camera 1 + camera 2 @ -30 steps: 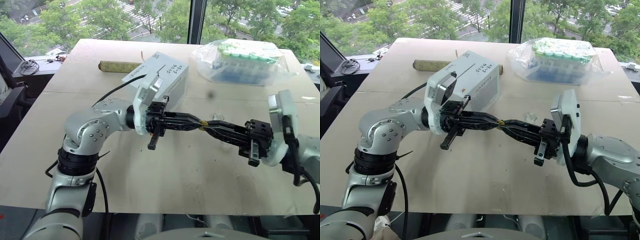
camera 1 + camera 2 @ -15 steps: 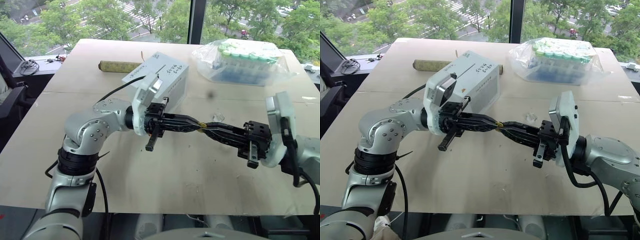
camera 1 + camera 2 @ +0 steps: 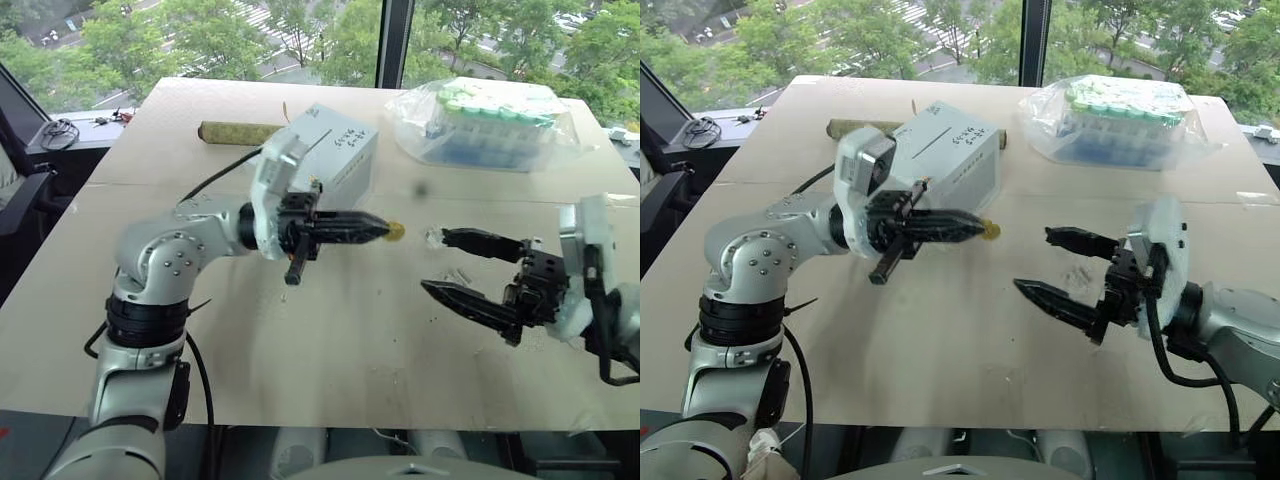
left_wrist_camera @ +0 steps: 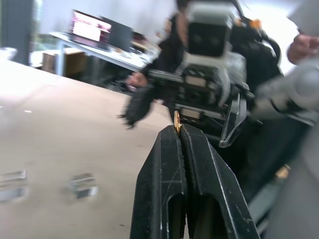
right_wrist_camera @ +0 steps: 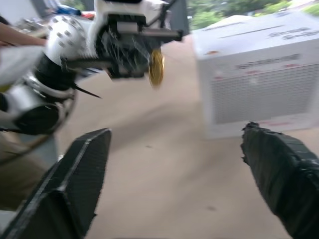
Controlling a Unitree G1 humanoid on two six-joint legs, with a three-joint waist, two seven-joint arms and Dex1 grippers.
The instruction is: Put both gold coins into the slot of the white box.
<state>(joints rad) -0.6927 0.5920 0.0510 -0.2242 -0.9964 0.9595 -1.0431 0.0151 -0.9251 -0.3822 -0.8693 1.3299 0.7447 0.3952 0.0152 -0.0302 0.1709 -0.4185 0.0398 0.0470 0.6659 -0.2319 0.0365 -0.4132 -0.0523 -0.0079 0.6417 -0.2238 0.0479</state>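
Left gripper (image 3: 383,230) fingers pinch a small shiny gold coin (image 3: 396,231) at their tips; right gripper (image 3: 436,263) fingers are spread wide, empty. Broad beige table (image 3: 330,350) by tree-facing windows (image 3: 300,35) carries the white cardboard box (image 3: 345,150) and a clear bag of green-capped tubes (image 3: 490,120).

White box (image 3: 330,150) behind left gripper (image 3: 385,230); bag of tubes (image 3: 490,125) right of box; right gripper (image 3: 448,265) right.
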